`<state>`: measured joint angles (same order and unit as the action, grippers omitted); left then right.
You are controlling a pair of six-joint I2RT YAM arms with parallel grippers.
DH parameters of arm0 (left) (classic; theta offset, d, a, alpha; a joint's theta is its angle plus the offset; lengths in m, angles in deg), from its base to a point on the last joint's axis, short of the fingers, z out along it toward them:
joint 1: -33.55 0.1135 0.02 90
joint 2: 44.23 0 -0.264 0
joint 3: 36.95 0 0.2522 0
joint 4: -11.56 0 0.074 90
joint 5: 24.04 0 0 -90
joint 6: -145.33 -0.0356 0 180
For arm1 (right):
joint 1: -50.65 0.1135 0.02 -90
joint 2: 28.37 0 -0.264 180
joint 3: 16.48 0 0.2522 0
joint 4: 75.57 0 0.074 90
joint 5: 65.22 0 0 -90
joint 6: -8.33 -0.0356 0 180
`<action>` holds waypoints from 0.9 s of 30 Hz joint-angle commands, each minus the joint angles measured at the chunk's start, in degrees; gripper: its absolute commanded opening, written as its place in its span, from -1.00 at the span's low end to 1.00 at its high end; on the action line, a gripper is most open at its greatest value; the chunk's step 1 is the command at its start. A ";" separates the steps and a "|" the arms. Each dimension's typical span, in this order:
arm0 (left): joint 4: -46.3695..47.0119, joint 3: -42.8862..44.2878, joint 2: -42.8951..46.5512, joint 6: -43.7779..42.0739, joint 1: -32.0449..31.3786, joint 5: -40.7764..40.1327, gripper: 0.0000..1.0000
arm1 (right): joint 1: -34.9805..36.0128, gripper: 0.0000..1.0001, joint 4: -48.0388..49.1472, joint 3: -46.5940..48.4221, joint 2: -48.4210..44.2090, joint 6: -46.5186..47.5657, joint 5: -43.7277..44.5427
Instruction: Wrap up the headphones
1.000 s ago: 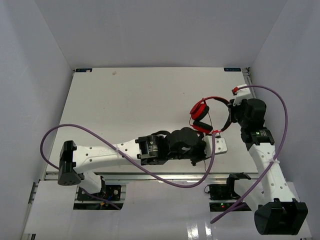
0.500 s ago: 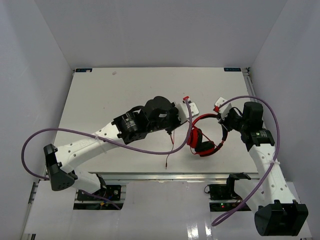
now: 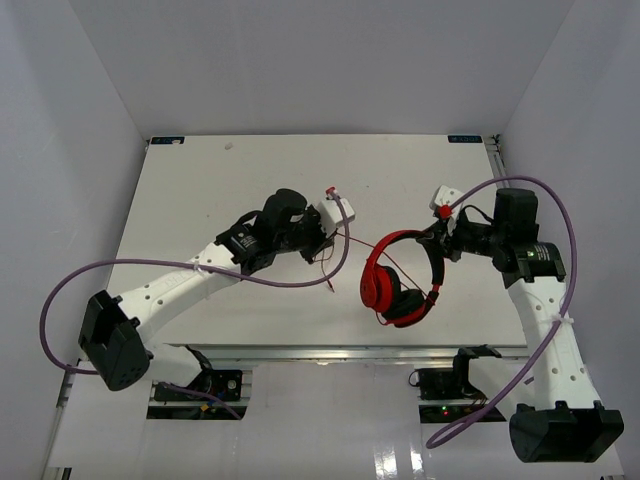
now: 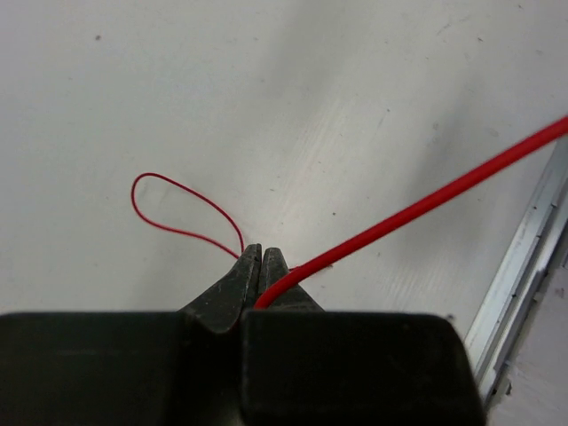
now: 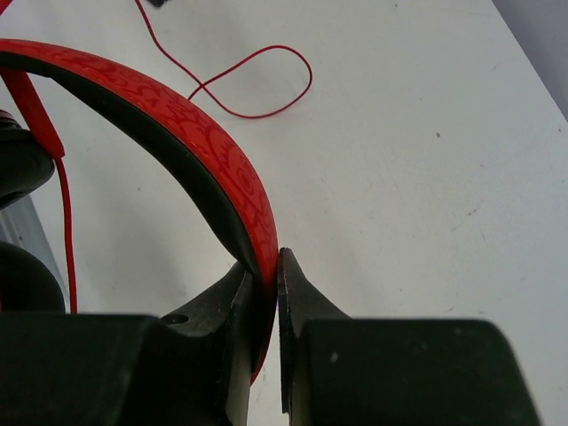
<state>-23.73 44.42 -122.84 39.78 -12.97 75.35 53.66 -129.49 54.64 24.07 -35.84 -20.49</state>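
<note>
The red headphones (image 3: 400, 285) hang right of the table's centre, ear cups low. My right gripper (image 3: 440, 222) is shut on their patterned red band (image 5: 226, 173) and holds them up. The black inner band shows under it in the right wrist view. The thin red cable (image 3: 355, 240) runs from the headphones left to my left gripper (image 3: 325, 235), which is shut on it. In the left wrist view the cable (image 4: 417, 206) leaves the jaws to the upper right, and a slack loop (image 4: 182, 209) lies on the table beyond the fingertips. The cable's end (image 3: 330, 288) hangs below the left gripper.
Thick purple robot cables (image 3: 300, 283) loop from both arms over the table's near part. The metal front rail (image 3: 300, 352) runs along the near edge. White walls close in the table on three sides.
</note>
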 commanded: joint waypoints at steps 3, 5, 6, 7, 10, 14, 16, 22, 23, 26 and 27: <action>19.64 -13.22 9.06 6.53 2.13 11.47 -0.97 | -1.33 -0.85 -0.79 9.48 4.47 -14.89 -12.96; 27.92 -17.28 9.67 8.97 2.13 14.24 -0.94 | -1.82 -0.85 0.31 11.36 5.99 -19.53 -14.09; 29.94 -19.20 9.50 10.47 2.13 15.19 -0.93 | -1.97 -0.85 1.07 12.52 6.80 -20.51 -14.84; 34.00 -20.15 8.80 11.27 2.13 16.83 -0.93 | -2.12 -0.85 1.70 13.16 7.05 -22.78 -15.16; 42.74 -22.97 6.85 14.65 2.13 19.20 -0.91 | -2.31 -0.85 3.25 15.70 8.22 -25.12 -15.29; 51.25 -24.60 1.87 18.51 2.10 21.08 -0.76 | -2.31 -0.85 4.19 18.31 9.15 -28.63 -16.30; 55.89 -24.84 -0.80 20.18 2.13 21.71 -0.68 | -2.31 -0.85 4.87 19.23 9.38 -30.42 -17.06; 67.94 -24.86 -8.19 24.99 2.13 23.41 -0.56 | -4.39 -0.85 7.95 22.67 9.99 -35.44 -17.59; 70.39 -25.00 -9.47 25.66 2.13 23.65 -0.54 | -4.56 -0.85 8.27 23.48 10.11 -35.89 -17.68; 74.17 -25.25 -12.35 27.77 2.00 23.74 -0.54 | -5.39 -0.85 9.05 25.21 10.71 -37.74 -17.74; 75.33 -25.48 -13.08 28.47 1.95 23.74 -0.53 | -5.67 -0.85 9.36 25.56 10.86 -38.36 -17.75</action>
<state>41.53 19.84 -134.24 64.01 -11.14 97.14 49.04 -123.94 76.00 34.68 -67.80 -34.99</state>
